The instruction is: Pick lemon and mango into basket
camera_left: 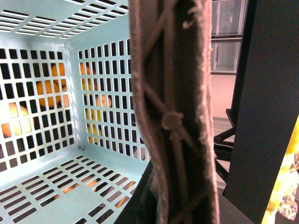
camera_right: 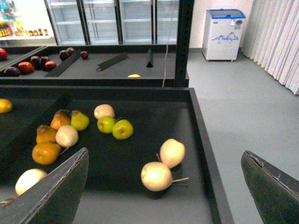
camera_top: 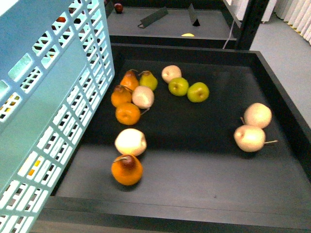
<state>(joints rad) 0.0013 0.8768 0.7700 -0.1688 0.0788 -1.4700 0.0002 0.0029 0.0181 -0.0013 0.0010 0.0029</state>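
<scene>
Basket aloft, lemon and mango not yet in it

Basket (camera_top: 53,97): light turquoise plastic with slotted walls and floor. It hung tilted at the robot's left, over the surface (camera_top: 194,184), and no fruit showed inside.
Handle (camera_left: 173,116): brown, fibrous, tied.
Left pincer: hidden behind the handle, judged clamped on the basket.
Right pincer (camera_right: 164,155): spread wide and empty.
Yellow fruit (camera_right: 4,106): cut by the frame, seemingly in the neighbouring compartment. It was possibly the lemon.
Mango: not identified with certainty among the orange fruit (camera_top: 128,113).
Advice: level the basket and lower it beside the target. Grip across the fruit's short axis and avoid the green apples (camera_top: 178,86).
</scene>
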